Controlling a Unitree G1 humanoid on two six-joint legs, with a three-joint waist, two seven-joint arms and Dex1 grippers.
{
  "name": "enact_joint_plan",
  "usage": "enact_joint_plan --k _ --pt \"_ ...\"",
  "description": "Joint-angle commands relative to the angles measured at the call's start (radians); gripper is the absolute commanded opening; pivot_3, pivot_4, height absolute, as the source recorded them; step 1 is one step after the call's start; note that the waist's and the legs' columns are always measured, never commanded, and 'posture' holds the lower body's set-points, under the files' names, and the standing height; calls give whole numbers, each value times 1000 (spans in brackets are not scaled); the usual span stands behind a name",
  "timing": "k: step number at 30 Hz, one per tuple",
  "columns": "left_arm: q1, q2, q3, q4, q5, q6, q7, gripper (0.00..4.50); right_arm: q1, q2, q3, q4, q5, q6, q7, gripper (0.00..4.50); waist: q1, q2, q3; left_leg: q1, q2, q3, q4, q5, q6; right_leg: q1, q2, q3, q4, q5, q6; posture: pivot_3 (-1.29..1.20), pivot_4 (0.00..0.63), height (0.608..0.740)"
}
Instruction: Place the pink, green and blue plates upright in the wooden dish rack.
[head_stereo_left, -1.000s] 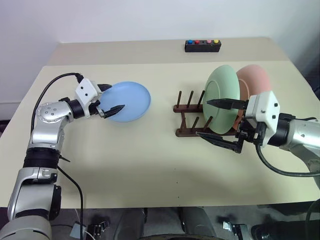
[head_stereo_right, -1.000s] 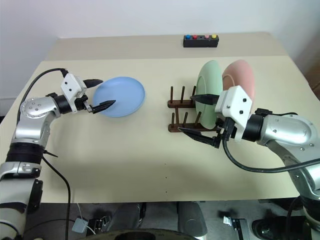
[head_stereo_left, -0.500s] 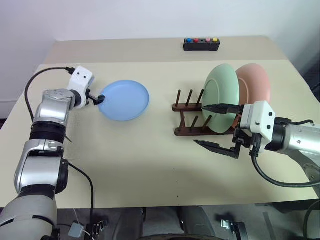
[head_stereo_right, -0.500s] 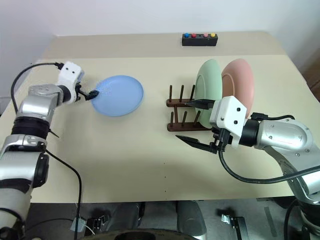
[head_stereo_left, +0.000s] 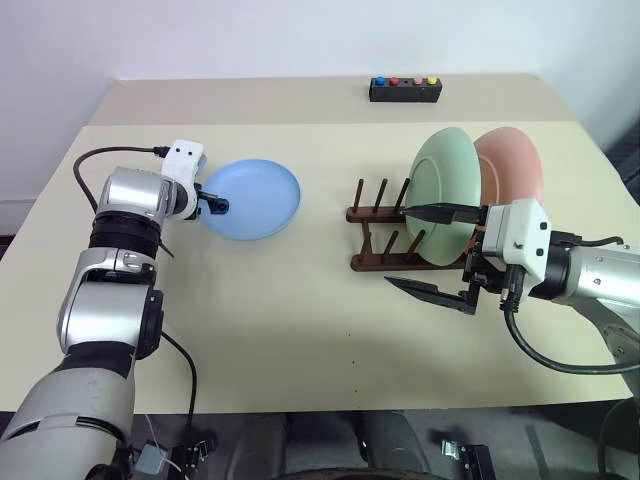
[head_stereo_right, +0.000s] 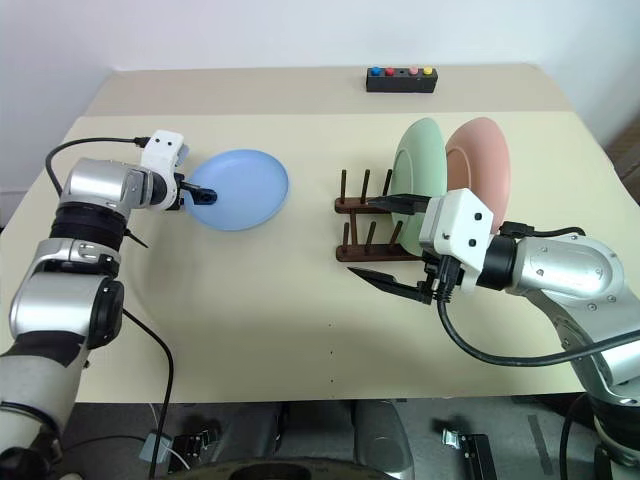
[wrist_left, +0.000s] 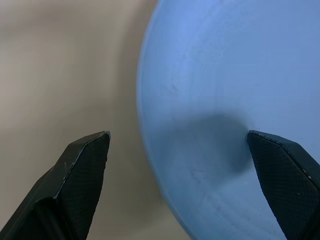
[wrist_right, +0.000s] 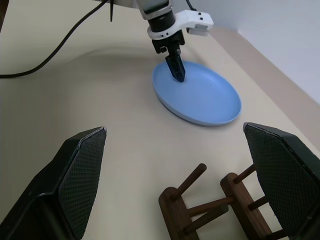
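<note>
Your left gripper (wrist_left: 177, 145) is wide open, its fingers straddling the near-left rim of the blue plate (head_stereo_left: 250, 200), which lies flat toward the table's left edge. Your right gripper (head_stereo_left: 430, 250) hangs wide open and empty beside the rack (head_stereo_left: 385, 240), where the green plate (head_stereo_left: 445, 190) and pink plate (head_stereo_left: 510, 165) stand upright.

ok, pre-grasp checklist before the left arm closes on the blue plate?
1. Left gripper open: ok.
2. Fingers straddle the blue plate rim, one over the table, one over the plate: ok.
3. Blue plate flat and unobstructed: ok.
4. Finger under the rim: cannot tell.
5. Free pegs in the wooden dish rack beside the green plate and pink plate: ok.
6. Right gripper open, hanging right in front of those pegs: not ok.
</note>
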Motion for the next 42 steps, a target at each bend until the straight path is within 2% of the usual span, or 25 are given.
enact_joint_plan --k 1,5,8,15,21,27,33,35,42 --pt "-16 -5 22 33 3 -2 40 4459 -7 -1 -35 -23 29 -9 18 4500 1 0 0 0 0 0 1 0 0 0 0 0 0 0 0 0 150 740" --pt "-20 -21 27 41 0 -11 48 4459 4 -12 -40 -24 32 -7 38 4500 3 0 0 0 0 0 4 0 0 1 0 0 1 1 1 0 150 740" --pt "-21 -25 41 43 -6 -10 61 3217 12 -8 -41 -23 24 -11 41 4500 4 0 0 0 0 0 5 0 0 2 0 0 1 1 1 0 150 740" --pt "-29 -21 96 68 -30 -12 117 12 17 -4 -51 -24 24 -11 36 4500 3 0 0 0 0 0 5 0 0 1 0 0 3 1 1 0 150 740" --pt "-9 -24 213 18 -117 -43 131 12 10 -2 -52 -25 12 -15 27 4500 4 0 0 0 -1 0 6 0 0 2 -1 0 3 1 1 0 150 740" --pt "78 -42 391 -155 -281 -142 100 12 -20 -4 -34 -19 -28 -30 10 4500 6 0 0 0 -1 0 6 0 -1 1 -1 0 3 1 1 0 150 740" --pt "150 -92 499 -389 -435 -145 95 12 -131 -1 71 28 -190 -104 -11 4500 5 0 0 -1 -1 0 5 1 -1 0 -2 0 3 2 1 0 150 740" --pt "155 -120 506 -469 -468 -143 117 12 -174 -1 118 53 -271 -151 -15 4500 7 0 0 -1 -1 0 6 1 -2 0 -2 0 3 2 1 0 150 740" --pt "177 -228 413 -762 -468 -203 203 12 -333 39 266 121 -528 -271 -70 4500 6 0 0 -1 -1 0 6 4 -6 0 -2 0 3 2 1 0 150 740"
